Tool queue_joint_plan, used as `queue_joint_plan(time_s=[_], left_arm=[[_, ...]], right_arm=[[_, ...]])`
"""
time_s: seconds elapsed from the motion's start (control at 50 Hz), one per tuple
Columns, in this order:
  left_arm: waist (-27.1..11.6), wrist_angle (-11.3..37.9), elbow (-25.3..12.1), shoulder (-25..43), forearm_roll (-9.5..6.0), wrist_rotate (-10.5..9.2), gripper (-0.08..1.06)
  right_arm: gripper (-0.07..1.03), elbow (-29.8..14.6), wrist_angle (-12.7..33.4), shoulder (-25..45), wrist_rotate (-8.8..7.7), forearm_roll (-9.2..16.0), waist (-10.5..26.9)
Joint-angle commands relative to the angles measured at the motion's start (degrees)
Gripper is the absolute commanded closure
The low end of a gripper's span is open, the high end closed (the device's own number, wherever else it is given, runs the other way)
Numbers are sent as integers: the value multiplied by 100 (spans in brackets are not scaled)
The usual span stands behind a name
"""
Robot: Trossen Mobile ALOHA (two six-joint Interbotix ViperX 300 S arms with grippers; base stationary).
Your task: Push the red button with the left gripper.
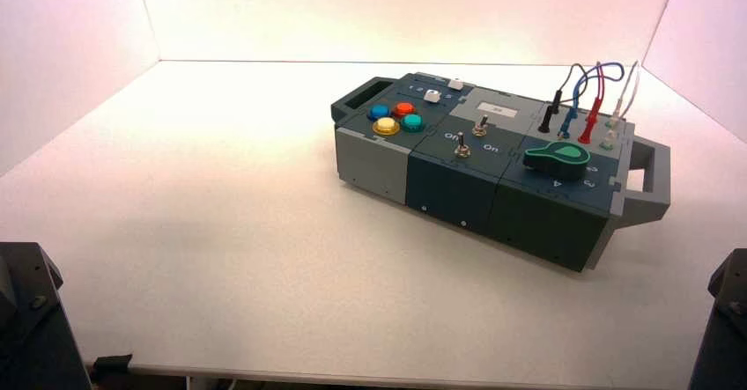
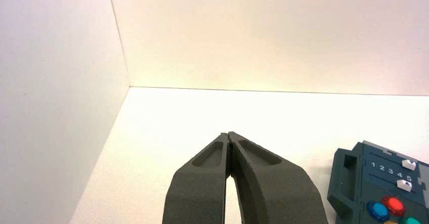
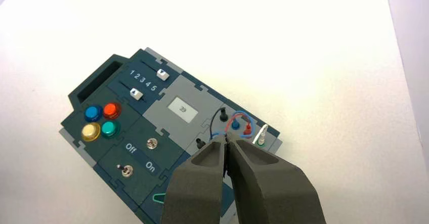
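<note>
The red button (image 1: 403, 108) is a small glossy dome on the box's left end, among a blue (image 1: 378, 112), a yellow (image 1: 386, 126) and a teal button (image 1: 412, 121). It also shows in the left wrist view (image 2: 393, 204) and in the right wrist view (image 3: 112, 110). My left gripper (image 2: 230, 134) is shut and empty, its tips pressed to a point above the bare table, well to the left of the box and far from the button. My right gripper (image 3: 226, 139) is shut and empty, high above the box's wire end.
The box (image 1: 458, 183) stands turned at the table's right back, with a handle (image 1: 359, 96) at its left end. It carries two white sliders (image 3: 162, 74), a display (image 3: 182, 109), two toggle switches (image 1: 461, 149), a green knob (image 1: 557, 156) and plugged wires (image 1: 592, 130). White walls enclose the table.
</note>
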Motion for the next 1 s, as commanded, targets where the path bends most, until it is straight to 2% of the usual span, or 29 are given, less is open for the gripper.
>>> queue_joint_plan(time_s=[0.02, 0.48, 0.58, 0.7, 0.82, 1.0], left_arm=[[26, -70, -97, 62, 0, 0, 101], [26, -70, -97, 105, 0, 0, 101], [-88, -70, -105, 229, 0, 0, 101], [-501, -70, -220, 642, 0, 0, 101], [-1239, -62, -431, 1450, 0, -9, 101], [-2347, -18, -1072, 2856, 0, -18, 101]], right_arm=[[98, -141, -35, 35, -9, 18, 62], [98, -141, -35, 35, -9, 18, 62], [99, -132, -35, 44, -9, 26, 62], [98, -141, -35, 53, -9, 35, 62], [99, -132, -26, 53, -9, 44, 53], [98, -132, -18, 88, -9, 53, 62]])
